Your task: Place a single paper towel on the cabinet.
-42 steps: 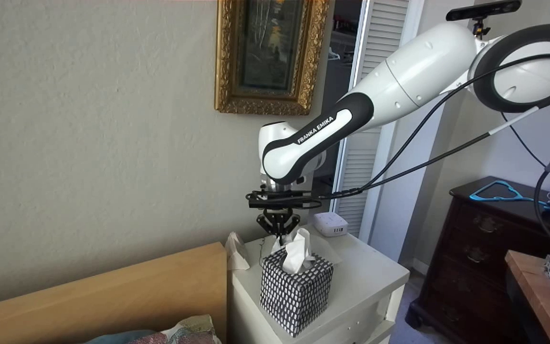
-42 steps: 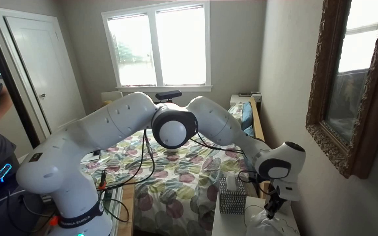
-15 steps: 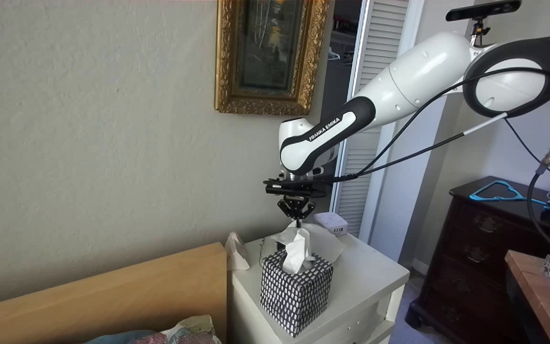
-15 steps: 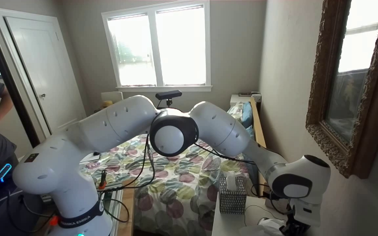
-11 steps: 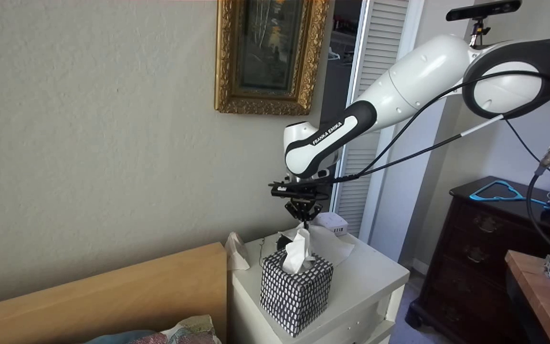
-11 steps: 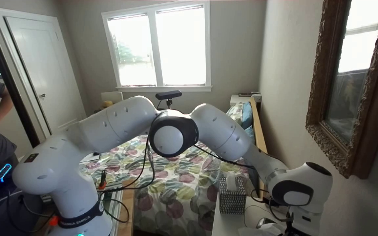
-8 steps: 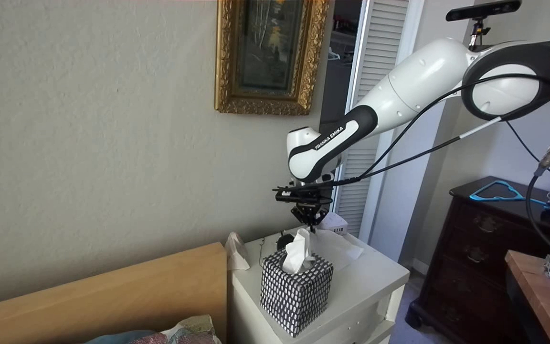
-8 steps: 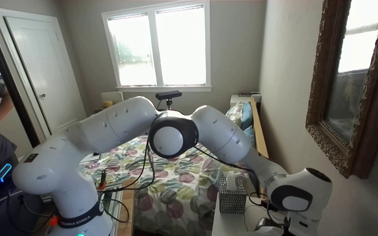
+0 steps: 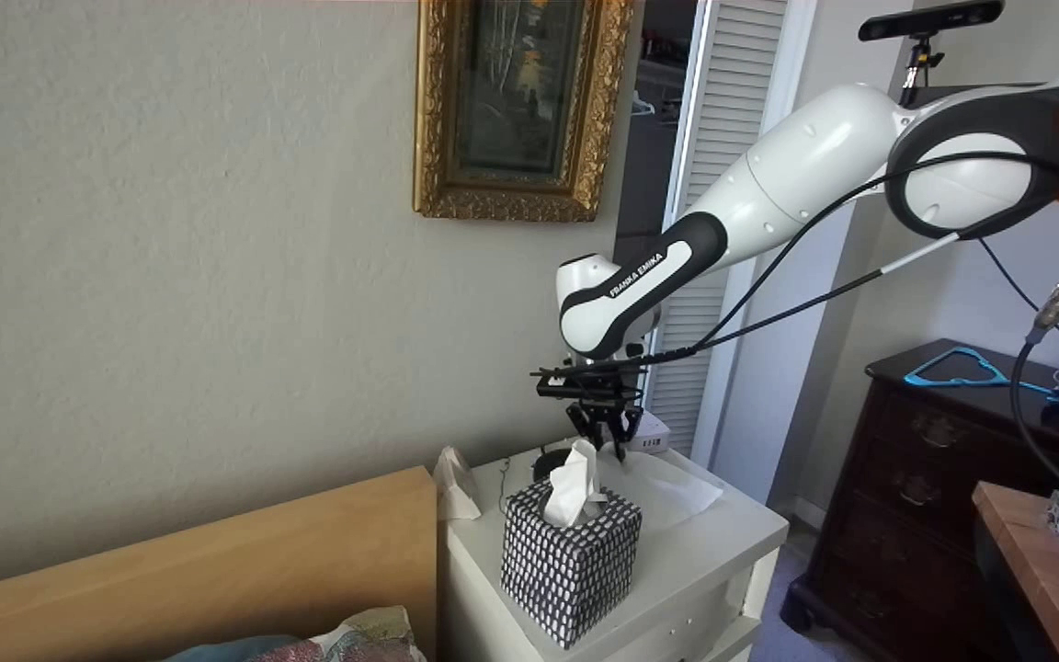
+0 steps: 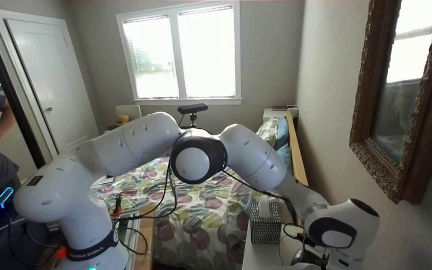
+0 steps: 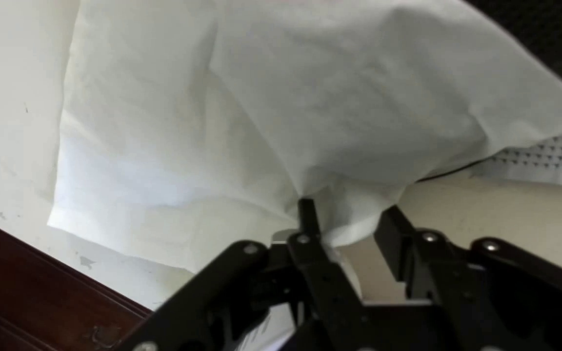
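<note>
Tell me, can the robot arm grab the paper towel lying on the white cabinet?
Probably yes: in the wrist view, the end effector is open, right by an edge of the paper towel on the cabinet, and nothing shows between them.

In both exterior views I see a patterned tissue box (image 9: pixel 571 565) and a wooden headboard (image 9: pixel 244 570); in an exterior view, a gilt-framed painting (image 9: pixel 523 101) hangs on the wall (image 9: pixel 171 230), and a blue clothes hanger (image 9: pixel 948 382) lies on a dark dresser (image 9: pixel 906 529).

Paper towel (image 11: pixel 242 126) on cabinet (image 9: pixel 686 554) near tissue box (image 9: pixel 571 565).
</note>
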